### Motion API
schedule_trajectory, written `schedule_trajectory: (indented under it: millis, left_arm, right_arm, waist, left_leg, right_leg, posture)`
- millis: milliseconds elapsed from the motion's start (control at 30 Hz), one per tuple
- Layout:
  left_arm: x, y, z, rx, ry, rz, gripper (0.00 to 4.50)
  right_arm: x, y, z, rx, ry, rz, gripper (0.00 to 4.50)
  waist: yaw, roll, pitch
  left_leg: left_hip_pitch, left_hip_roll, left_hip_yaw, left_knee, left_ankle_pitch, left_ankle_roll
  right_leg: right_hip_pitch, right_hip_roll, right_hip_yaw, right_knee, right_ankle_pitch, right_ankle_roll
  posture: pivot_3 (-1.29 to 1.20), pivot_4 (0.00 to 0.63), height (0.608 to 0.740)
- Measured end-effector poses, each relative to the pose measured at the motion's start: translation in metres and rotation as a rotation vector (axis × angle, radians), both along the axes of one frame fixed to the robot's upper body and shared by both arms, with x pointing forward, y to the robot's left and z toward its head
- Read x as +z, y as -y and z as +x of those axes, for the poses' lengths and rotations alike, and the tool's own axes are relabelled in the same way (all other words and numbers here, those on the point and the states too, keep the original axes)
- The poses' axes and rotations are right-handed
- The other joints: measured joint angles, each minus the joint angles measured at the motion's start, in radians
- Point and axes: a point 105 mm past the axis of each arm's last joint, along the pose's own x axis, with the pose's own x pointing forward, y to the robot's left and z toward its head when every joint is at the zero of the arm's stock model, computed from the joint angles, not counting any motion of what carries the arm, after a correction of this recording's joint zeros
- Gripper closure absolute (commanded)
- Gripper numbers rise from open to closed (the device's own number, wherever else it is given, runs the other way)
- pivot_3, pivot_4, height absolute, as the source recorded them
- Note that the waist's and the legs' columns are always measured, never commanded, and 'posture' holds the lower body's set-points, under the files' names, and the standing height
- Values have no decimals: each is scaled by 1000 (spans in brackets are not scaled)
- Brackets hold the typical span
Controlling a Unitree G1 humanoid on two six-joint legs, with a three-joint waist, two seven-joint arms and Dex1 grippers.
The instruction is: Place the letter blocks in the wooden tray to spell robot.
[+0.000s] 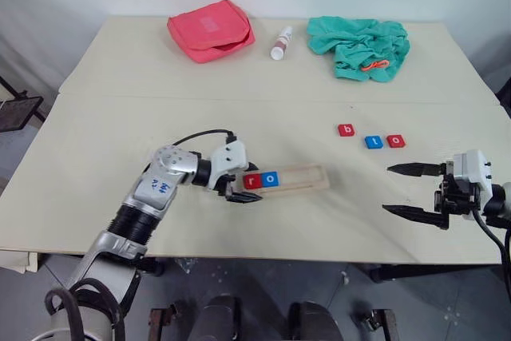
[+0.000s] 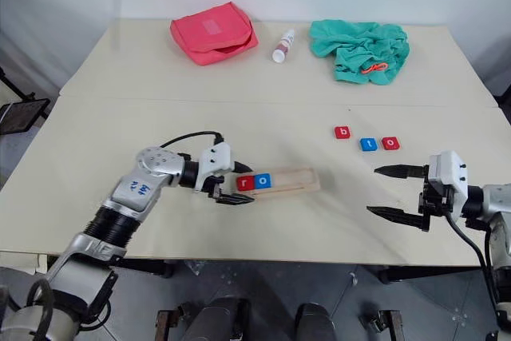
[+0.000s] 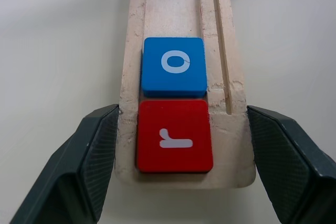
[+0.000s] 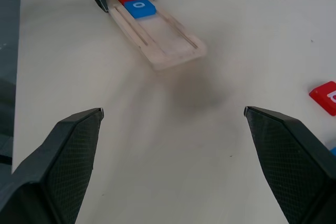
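The wooden tray (image 1: 289,178) is seen held above the counter (image 1: 96,133), near its front edge and left of centre. Two letter blocks are seated at the tray's left end: a red r (image 3: 174,136), then a blue o (image 3: 173,66) touching it. The remaining blocks are laid well apart to the right: a red b (image 1: 346,130), a blue t (image 1: 373,142) and a red o (image 1: 396,141), the last two just beside each other.

The left gripper (image 1: 244,188) is positioned at the tray's left end, jaws spread around the end of the wood. In the left wrist view a finger (image 3: 84,161) appears to touch the tray edge on each side. No block is held; the tray is being gripped.

The right gripper (image 1: 407,191) is held above the counter near the front right edge, jaws wide and empty.

Judgement: the step in hand is setting down the tray with the left gripper. The tray should be kept steady and, once it is down, the right gripper lowered over the red b, closed on opposite edges, and the block set flat against the blue o, letter upright. Nudging the neighbouring t is to be avoided.
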Motion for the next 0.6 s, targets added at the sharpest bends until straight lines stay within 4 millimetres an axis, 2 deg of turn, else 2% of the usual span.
schedule_trajectory:
  millis: [167,400,500,600]
  left_arm:
    - [-3,22,-3,-46,2,10,1105]
    - [-8,29,-2,-51,-5,26,1105]
    - [-8,34,-1,-52,9,51,86]
    - [-8,37,0,-54,16,60,34]
  right_arm:
    - [-6,10,-18,-77,-10,7,0]
    - [-2,14,-25,-132,10,4,0]
    - [0,14,-25,-143,20,10,0]
    - [0,14,-24,-147,26,11,0]
  waist:
    - [5,0,0]
    - [0,0,0]
    - [2,0,0]
    - [5,0,0]
  left_leg:
    - [-1,0,0,0,0,0]
    - [0,0,-1,0,0,0]
    - [0,0,-1,0,0,1]
    - [0,0,-1,0,0,1]
  right_leg:
    - [0,0,0,-2,0,0]
    - [1,0,0,-3,0,0]
    - [1,0,0,-3,0,0]
    - [1,0,0,-3,0,0]
  posture:
    - [0,150,740]
    - [0,150,740]
    - [0,150,740]
    - [0,150,740]
